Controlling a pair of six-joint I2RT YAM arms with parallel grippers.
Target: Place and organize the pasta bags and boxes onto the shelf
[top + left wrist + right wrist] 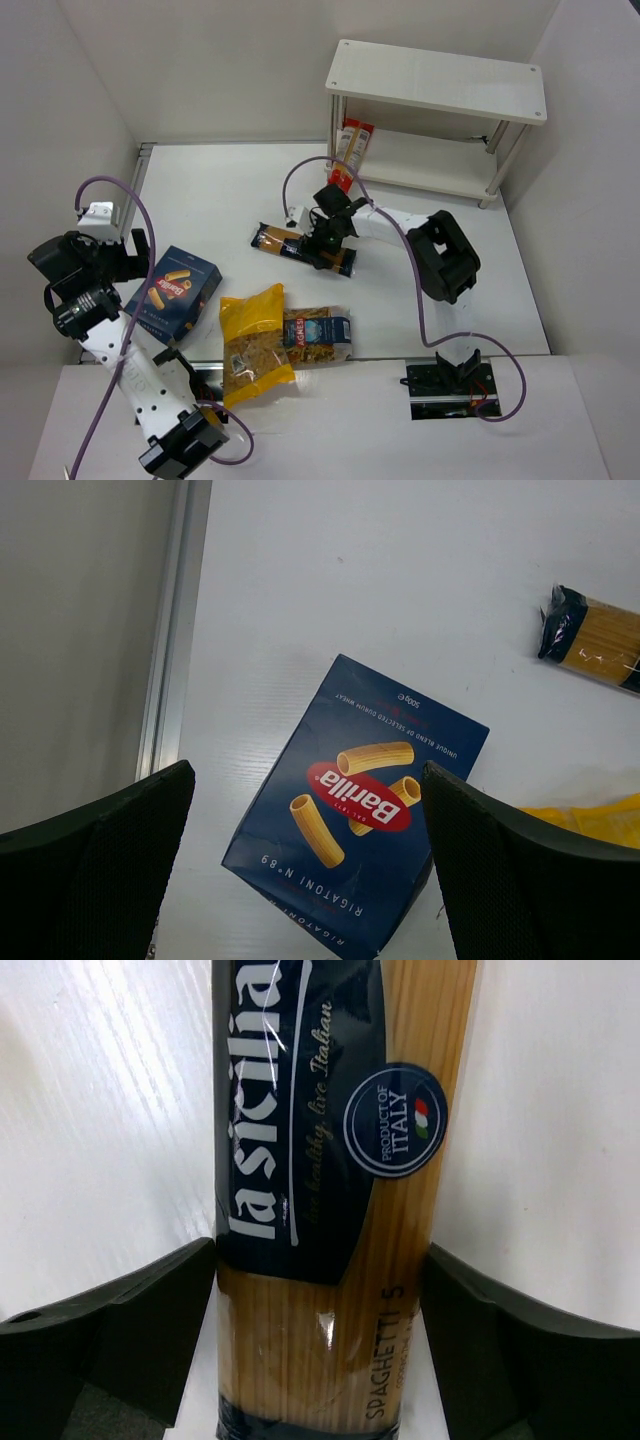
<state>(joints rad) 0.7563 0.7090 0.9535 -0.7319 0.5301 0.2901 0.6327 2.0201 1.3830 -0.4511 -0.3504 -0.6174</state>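
Note:
The long spaghetti pack with a dark blue label (290,243) lies mid-table. My right gripper (326,240) is down over it. In the right wrist view the gripper (320,1290) has a finger against each side of the pack (320,1210), which fills the gap. The dark blue box with a red logo (176,291) lies flat at the left. My left gripper (128,255) hovers over it, open and empty, with the box (358,805) below between the fingers (110,850). The red-and-white narrow pack (352,143) leans on the lower tier of the white shelf (437,79).
The yellow bag (254,340) and the clear blue-labelled bag (318,333) lie side by side near the front edge. A metal rail (170,630) runs along the table's left edge by the wall. The shelf stands at the back right against the wall.

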